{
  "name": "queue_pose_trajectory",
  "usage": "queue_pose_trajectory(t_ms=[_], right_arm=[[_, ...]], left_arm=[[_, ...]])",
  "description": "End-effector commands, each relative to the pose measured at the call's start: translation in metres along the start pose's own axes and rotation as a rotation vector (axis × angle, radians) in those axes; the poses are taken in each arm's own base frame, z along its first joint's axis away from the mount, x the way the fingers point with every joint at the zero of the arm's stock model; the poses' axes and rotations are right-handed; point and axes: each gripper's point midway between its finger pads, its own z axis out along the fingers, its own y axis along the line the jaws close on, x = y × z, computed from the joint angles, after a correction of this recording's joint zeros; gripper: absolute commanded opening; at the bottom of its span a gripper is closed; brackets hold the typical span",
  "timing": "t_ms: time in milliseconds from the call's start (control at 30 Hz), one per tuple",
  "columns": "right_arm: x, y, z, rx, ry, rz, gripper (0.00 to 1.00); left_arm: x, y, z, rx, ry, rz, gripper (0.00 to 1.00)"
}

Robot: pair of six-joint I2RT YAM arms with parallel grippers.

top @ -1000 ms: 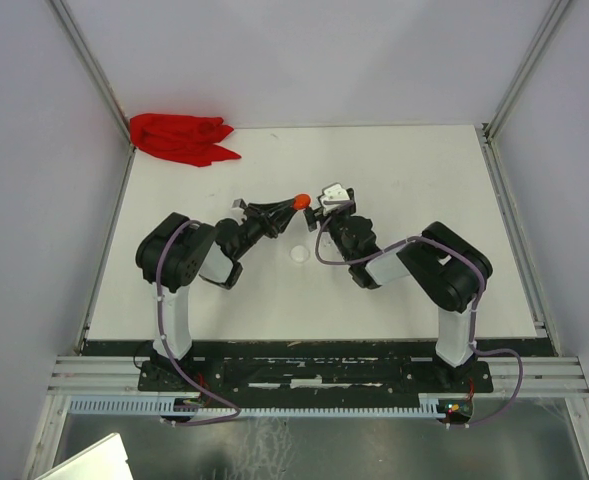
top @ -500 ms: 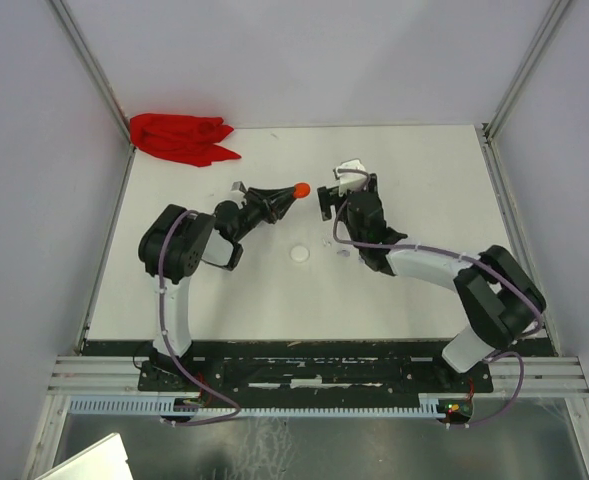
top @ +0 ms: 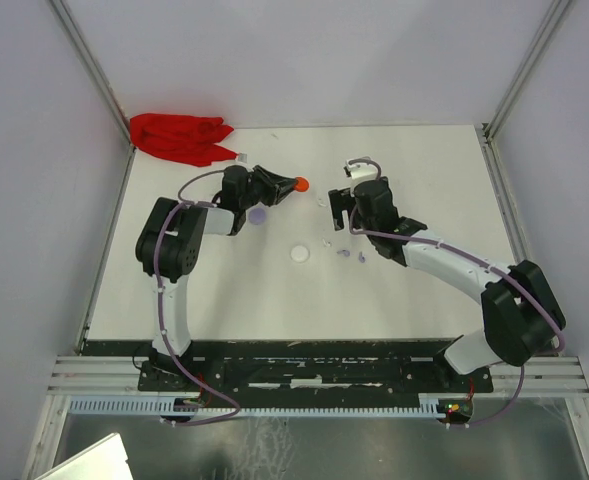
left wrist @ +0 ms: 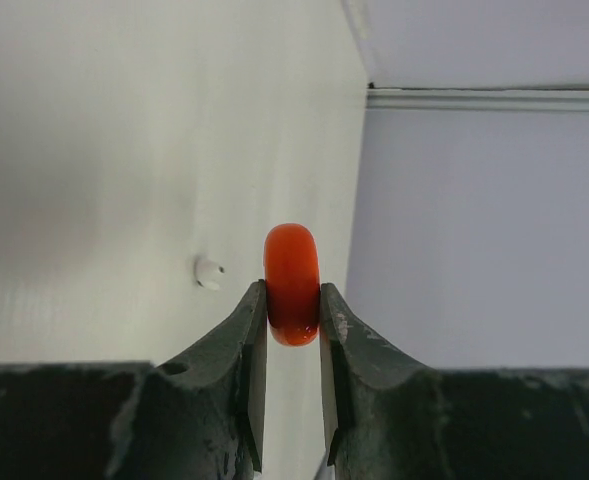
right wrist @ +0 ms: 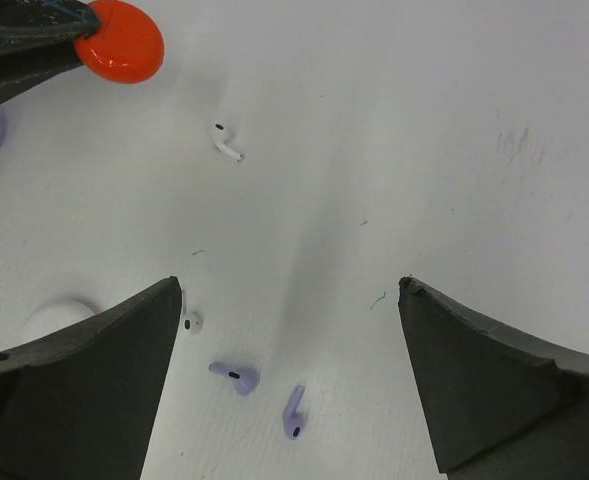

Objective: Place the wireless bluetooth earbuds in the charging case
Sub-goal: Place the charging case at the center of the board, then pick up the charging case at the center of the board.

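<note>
Left gripper (left wrist: 292, 322): fingers closed on red disc (left wrist: 292, 268), held roughly flat above the table (top: 429, 185), upper centre of the top view. Right gripper (right wrist: 289, 286): fingers spread wide, holding nothing, hanging over the earbuds. White earbuds: one (right wrist: 227, 142) in the upper left of the right wrist view, just below the red disc; the other (right wrist: 191, 321) beside the left finger's tip. Purple earbuds: two (right wrist: 234, 377) (right wrist: 293, 412) lying near each other at bottom centre of that view. White disc (top: 300, 254): centre of the table. Purple disc (top: 258, 214): under the left arm. Red cloth (top: 179, 138): upper left corner of the table.
</note>
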Motion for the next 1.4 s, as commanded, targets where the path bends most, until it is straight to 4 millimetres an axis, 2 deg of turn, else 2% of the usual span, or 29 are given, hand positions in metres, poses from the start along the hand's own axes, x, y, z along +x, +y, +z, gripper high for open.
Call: queue_pose_trajectory(t_ms=[0, 300, 533, 633, 800, 900, 1033, 1200, 1367], right_arm=[[-0.008, -0.005, -0.011, -0.01, -0.015, 0.03, 0.98], [0.0, -0.009, -0.012, -0.015, 0.003, 0.042, 0.98], [0.007, -0.007, -0.01, -0.03, 0.025, 0.045, 0.98], [0.012, -0.003, -0.007, -0.048, 0.044, 0.044, 0.98], [0.017, 0.009, -0.003, -0.103, 0.081, 0.042, 0.97], [0.022, 0.02, 0.001, -0.155, 0.119, 0.036, 0.96], [0.033, 0.037, 0.008, -0.22, 0.18, 0.035, 0.93], [0.046, 0.07, 0.018, -0.299, 0.261, -0.009, 0.92], [0.06, 0.103, 0.027, -0.359, 0.335, -0.067, 0.92]], left_arm=[[-0.012, 0.026, 0.008, -0.135, -0.021, 0.191, 0.03], [-0.023, 0.05, 0.018, -0.211, -0.032, 0.236, 0.03], [-0.03, 0.064, 0.017, -0.258, -0.046, 0.268, 0.04], [-0.033, 0.066, 0.016, -0.261, -0.049, 0.269, 0.16], [-0.04, 0.068, 0.01, -0.267, -0.059, 0.267, 0.5], [-0.047, 0.067, 0.005, -0.27, -0.073, 0.266, 0.62], [-0.062, 0.052, -0.008, -0.24, -0.109, 0.269, 0.7], [-0.082, -0.002, -0.036, -0.142, -0.184, 0.319, 0.76], [-0.08, -0.039, -0.066, -0.074, -0.213, 0.335, 0.78]])
